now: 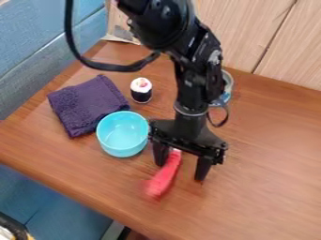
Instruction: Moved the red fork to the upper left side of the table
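Across the lower part of the frame runs the near edge of the brown wooden tabletop (pixel 270 187), slanting down from the left, with a blue surface (pixel 53 206) below it at lower left. Just below and left of the frame's centre lies the red fork (pixel 164 176), its outline blurred, slanting from lower left to upper right; its upper end sits between the two fingers of the gripper (pixel 180 172), nearer the left-hand one in the picture. Gripper condition: released, fingers spread well apart and pointing down, the right-hand one well clear of the fork. Whether the left-hand one touches the fork cannot be told.

Arm pose: the black arm (pixel 199 70) enters at the top edge, left of centre, slants down to the right, then drops nearly upright to the gripper, held low over the tabletop. A black cable (pixel 110 67) loops out to its left.

Left of the gripper stands a light blue bowl (pixel 122 133), upright. Beyond it, to the left, lies a folded dark purple cloth (pixel 87 105). Farther back stands a toy sushi roll (pixel 141 90), white on top, dark below. Behind the arm, a round container (pixel 228 83) is partly hidden. Pale wood panelling (pixel 238 28) closes the back.
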You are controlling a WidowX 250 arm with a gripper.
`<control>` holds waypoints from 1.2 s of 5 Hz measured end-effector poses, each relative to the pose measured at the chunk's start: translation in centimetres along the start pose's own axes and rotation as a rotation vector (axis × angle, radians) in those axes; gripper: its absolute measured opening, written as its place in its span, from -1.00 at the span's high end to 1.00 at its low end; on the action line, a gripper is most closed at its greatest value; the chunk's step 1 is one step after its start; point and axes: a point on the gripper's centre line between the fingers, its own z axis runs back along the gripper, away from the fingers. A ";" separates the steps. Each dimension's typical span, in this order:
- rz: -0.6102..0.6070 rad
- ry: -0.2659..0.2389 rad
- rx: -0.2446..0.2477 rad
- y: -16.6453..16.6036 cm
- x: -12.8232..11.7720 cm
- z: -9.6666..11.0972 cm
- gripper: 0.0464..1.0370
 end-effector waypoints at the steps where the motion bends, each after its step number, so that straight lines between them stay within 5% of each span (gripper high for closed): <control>1: 0.001 -0.018 -0.006 -0.1 0.3 -0.1 -0.86; 3: -0.002 -0.028 0.003 0.1 0.3 -0.3 0.25; 4: -0.002 -0.027 0.005 0.1 0.2 -0.2 0.46; 6: -0.027 0.009 0.007 0.2 -0.3 0.2 0.46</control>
